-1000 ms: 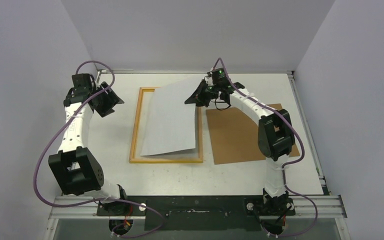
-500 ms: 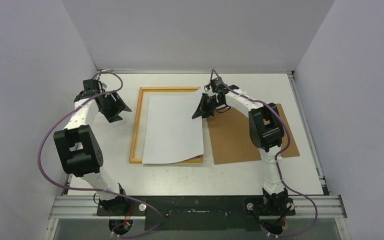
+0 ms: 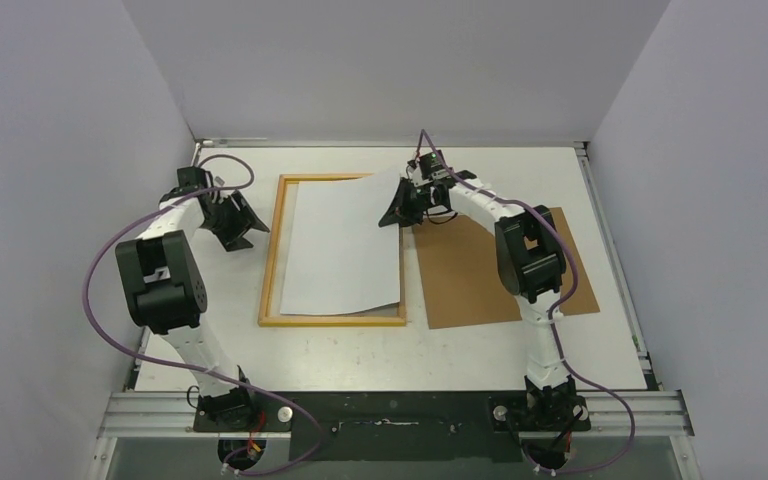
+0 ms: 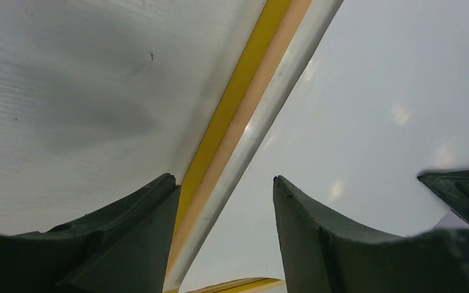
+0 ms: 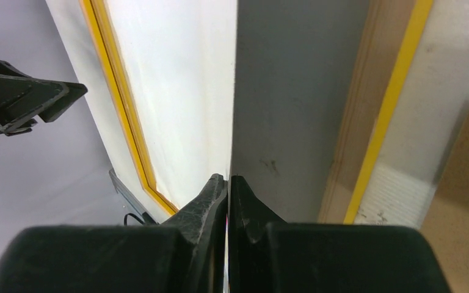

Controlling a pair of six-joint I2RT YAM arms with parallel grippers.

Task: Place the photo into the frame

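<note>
Photo [image 3: 342, 245], white back up, is seen lying across the frame [image 3: 272, 255], its far right corner lifted slightly and pinched by the right end effector [image 3: 397, 208], whose fingers are pressed together on the sheet. The left end effector [image 3: 245, 225] is held spread just beside the frame's left rail. A brown board [image 3: 480, 275] is laid on the desk [image 3: 360, 350], right of the frame

photo [image 3: 343, 245] face: not visible; only a plain white side shows
frame [image 3: 271, 250] far right corner: covered by the photo
backing board [image 3: 465, 275]: partly behind the right arm [image 3: 530, 262]
left gripper [image 4: 223, 178], 2 fingers: cut off by the wrist view's lower edge
</note>
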